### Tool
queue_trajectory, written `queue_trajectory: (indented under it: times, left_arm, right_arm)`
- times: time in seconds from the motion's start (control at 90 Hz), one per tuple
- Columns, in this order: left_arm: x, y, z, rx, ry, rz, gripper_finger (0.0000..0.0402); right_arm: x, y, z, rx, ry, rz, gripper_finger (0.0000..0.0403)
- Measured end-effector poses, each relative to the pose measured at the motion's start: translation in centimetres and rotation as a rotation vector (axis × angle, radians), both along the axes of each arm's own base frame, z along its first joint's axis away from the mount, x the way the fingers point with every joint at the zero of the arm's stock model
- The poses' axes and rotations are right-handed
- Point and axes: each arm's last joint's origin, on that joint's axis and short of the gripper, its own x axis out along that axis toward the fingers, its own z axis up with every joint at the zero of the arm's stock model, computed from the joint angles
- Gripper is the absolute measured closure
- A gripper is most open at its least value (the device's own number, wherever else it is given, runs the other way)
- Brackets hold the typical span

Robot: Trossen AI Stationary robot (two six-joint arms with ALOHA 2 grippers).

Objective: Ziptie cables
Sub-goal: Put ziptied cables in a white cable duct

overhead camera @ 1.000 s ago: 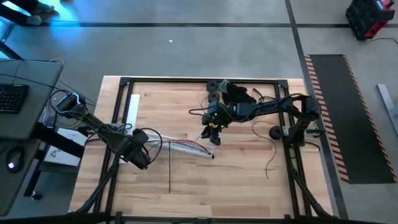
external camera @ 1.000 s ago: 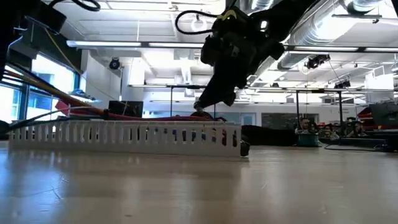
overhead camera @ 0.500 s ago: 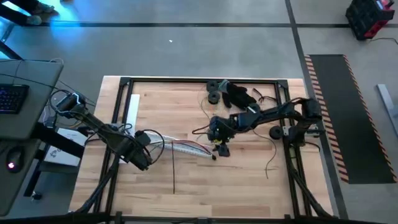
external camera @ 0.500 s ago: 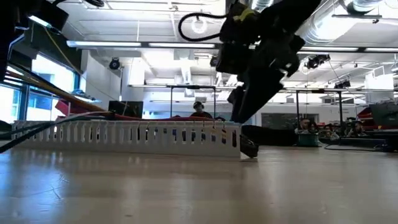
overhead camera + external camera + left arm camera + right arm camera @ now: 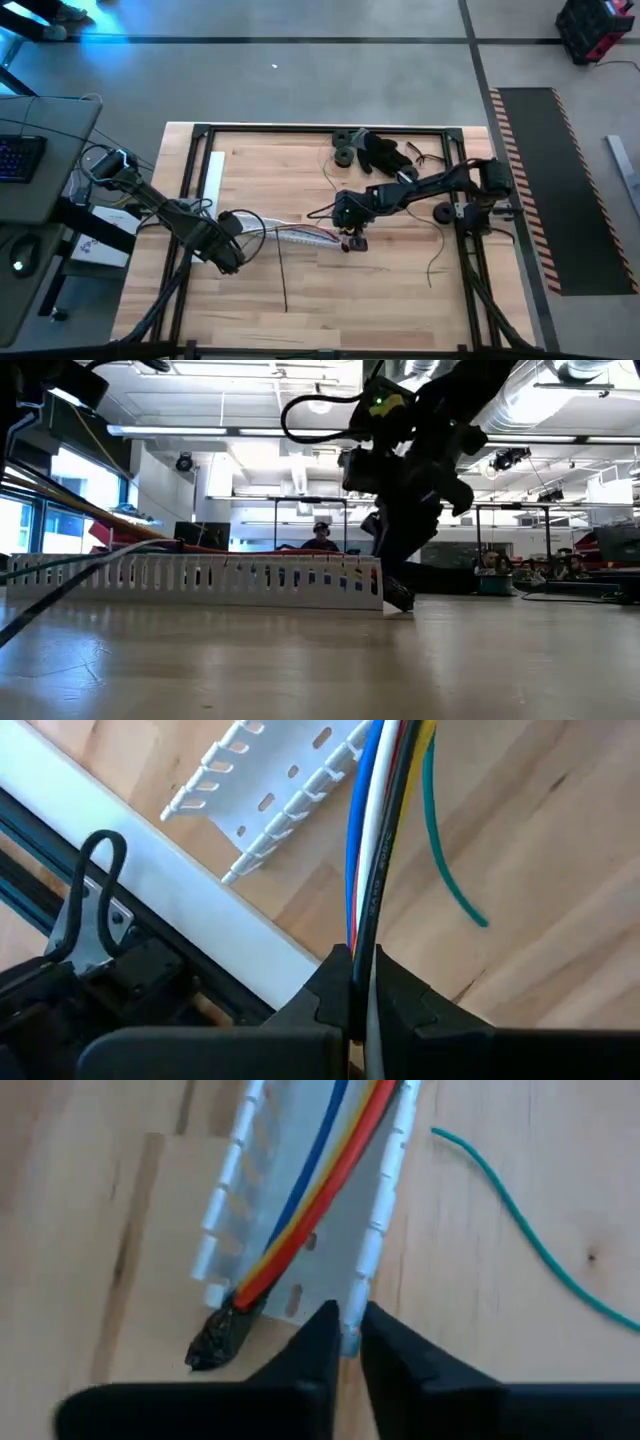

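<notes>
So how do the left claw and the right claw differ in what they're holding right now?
The left claw is shut on the cables, short of the white slotted duct; the right claw pinches that duct's side wall, not the cables. The left claw sits toward the left side of the table, the right claw nearer the middle. Both are closed and low over the table.

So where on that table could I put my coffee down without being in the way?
The near wooden strip below the cables and both arms looks bare apart from one thin wire. The far left, between the white strip and the black heap, is open too. The middle is crowded.
</notes>
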Motion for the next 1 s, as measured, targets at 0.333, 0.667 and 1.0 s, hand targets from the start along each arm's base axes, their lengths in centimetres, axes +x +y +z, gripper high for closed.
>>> queue_trajectory:
  times: [0.333,0.667,1.0]
  left_arm:
    - [0.1,0.0,0.0,-0.015,0.002,0.002,0.0401]
    - [0.4,0.9,-0.3,0.045,-0.004,-0.065,0.0401]
    - [0.5,2.8,-4.3,0.064,0.008,-0.098,0.0399]
  right_arm:
    - [-1.8,-1.5,0.6,-0.087,0.113,0.149,0.0402]
    - [-2.9,-2.1,1.2,-0.109,0.154,0.24,0.0403]
    - [-2.8,-2.1,1.2,-0.098,0.146,0.212,0.0403]
